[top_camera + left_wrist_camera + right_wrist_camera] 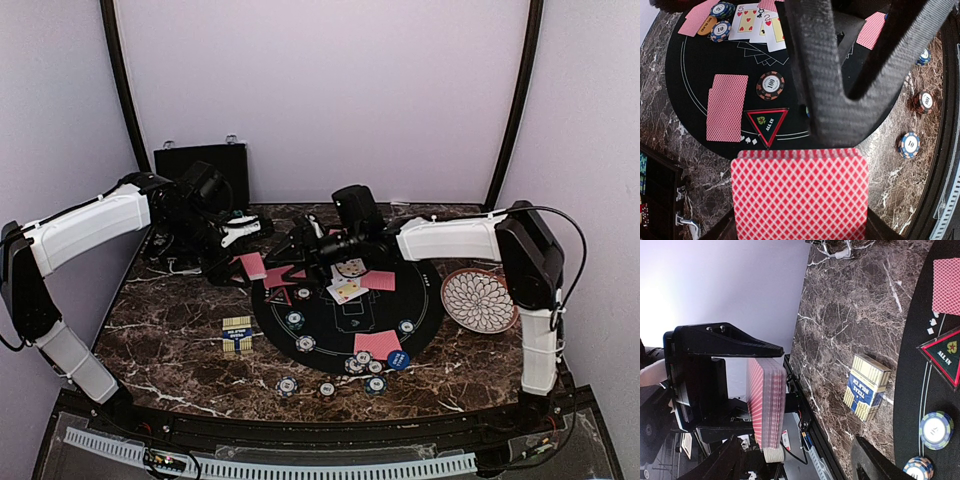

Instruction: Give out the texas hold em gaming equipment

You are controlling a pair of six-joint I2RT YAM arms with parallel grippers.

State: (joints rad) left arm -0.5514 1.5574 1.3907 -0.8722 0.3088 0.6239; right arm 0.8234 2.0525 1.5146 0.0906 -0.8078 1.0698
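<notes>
Marble table [170, 340] is covered at centre by round black mat [325, 335]. Left gripper [800, 225] is clamped on red-backed deck [800, 192], which is held off the table at the mat's left edge. Right gripper [797, 452] is moving in just beside the deck, jaws spread, nothing gripped. Face-down cards [727, 107] and face-up cards [747, 22] are laid on the mat. Card box [867, 387] is set on bare marble. Chips [770, 85] are scattered over mat and marble.
</notes>
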